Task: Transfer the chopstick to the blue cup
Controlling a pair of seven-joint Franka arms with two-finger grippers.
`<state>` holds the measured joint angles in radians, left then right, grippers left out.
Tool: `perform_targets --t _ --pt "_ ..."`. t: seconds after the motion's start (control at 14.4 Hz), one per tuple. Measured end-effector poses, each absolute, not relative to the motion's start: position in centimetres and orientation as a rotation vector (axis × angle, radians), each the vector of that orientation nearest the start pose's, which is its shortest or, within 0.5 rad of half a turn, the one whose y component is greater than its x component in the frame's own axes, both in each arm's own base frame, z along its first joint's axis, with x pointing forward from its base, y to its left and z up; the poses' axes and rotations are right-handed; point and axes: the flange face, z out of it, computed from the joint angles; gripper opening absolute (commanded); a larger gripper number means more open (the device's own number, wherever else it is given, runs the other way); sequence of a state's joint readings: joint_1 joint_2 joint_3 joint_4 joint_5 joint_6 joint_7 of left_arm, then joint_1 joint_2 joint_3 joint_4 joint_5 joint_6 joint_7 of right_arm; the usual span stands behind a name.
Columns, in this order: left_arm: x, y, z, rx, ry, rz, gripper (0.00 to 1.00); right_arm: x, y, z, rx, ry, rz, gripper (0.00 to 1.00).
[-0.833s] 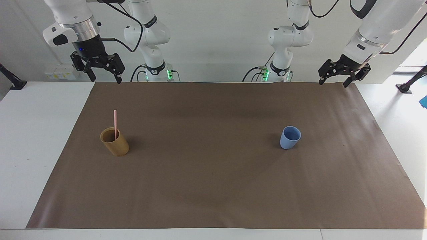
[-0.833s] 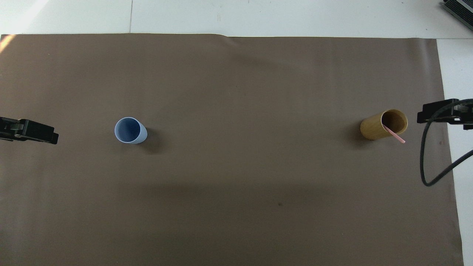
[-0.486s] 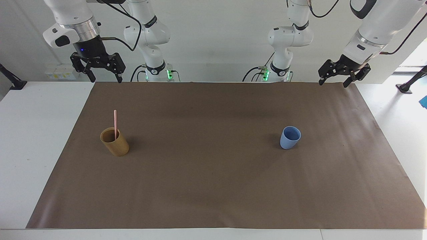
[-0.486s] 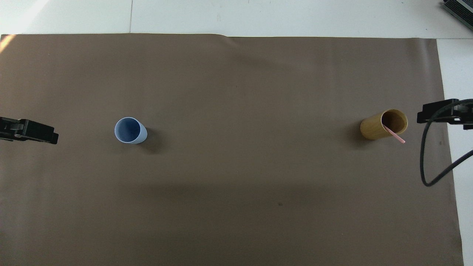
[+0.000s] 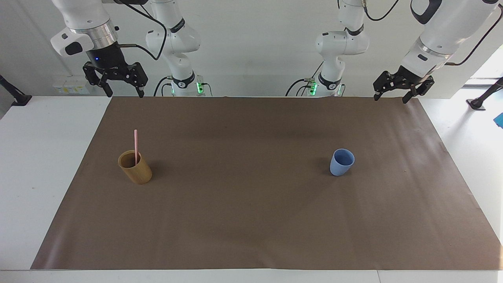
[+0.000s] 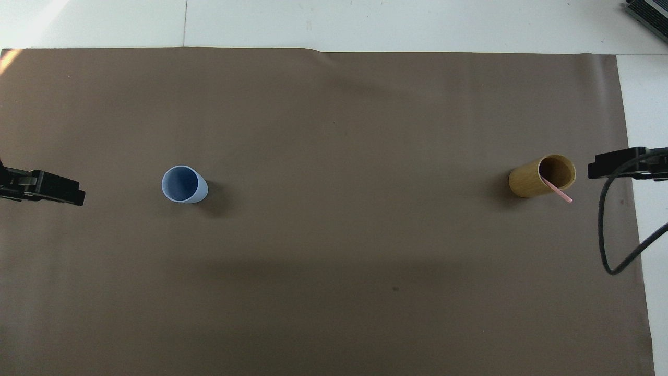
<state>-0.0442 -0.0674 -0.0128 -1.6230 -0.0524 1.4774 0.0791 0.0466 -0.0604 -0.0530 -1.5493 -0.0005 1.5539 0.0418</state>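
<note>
Left claw (image 6: pixel 42 186) partly cut off; chopstick (image 5: pixel 136 146) base hidden in tan cup (image 5: pixel 135 167).

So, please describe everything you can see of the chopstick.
The chopstick is one thin, straight, pale pink stick, plain and smooth. It stands almost upright in the tan cup, its lower end hidden inside, its upper part rising well above the rim it leans on. The cup stands toward the right arm's end of the table. No claw touches it.

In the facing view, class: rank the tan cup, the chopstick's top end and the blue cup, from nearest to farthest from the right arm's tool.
From the right tool, raised at its own end:
1. Chopstick top, above the cup rim.
2. Tan cup, at the right arm's end.
3. Blue cup, toward the left arm's end.
</note>
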Motion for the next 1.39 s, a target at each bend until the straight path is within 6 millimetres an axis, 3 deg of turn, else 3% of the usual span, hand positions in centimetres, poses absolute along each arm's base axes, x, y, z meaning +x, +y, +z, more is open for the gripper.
perform_targets --t 0.21,0.42,0.76,1.04,1.11,1.25,1.39 --pt "52.5 -3.6 61.8 -3.184 0.219 0.107 1.0 53.3 -0.9 66.6 -3.135 0.088 -0.093 1.0" --pt "53.4 -3.8 59.1 -3.186 0.208 0.055 1.0 53.3 -1.4 66.6 -3.134 0.103 -0.094 1.0" --pt "54.7 -6.5 50.8 -3.192 0.031 -0.051 1.0 53.3 -1.8 66.3 -3.134 0.114 -0.093 1.0" --pt "56.5 -7.7 44.2 -3.193 -0.065 -0.046 1.0 53.4 -2.0 64.2 -3.134 0.12 -0.078 1.0" --pt "57.0 -7.9 42.3 -3.194 -0.071 -0.047 0.87 53.6 -2.2 63.1 -3.134 0.124 -0.07 1.0" --pt "57.3 -8.0 39.0 -3.193 -0.08 -0.045 0.46 53.9 -3.0 60.2 -3.134 0.147 -0.056 1.0" --pt "57.2 -8.3 37.2 -3.191 -0.086 -0.021 0.0 53.9 -3.8 57.0 -3.133 0.171 -0.035 1.0"
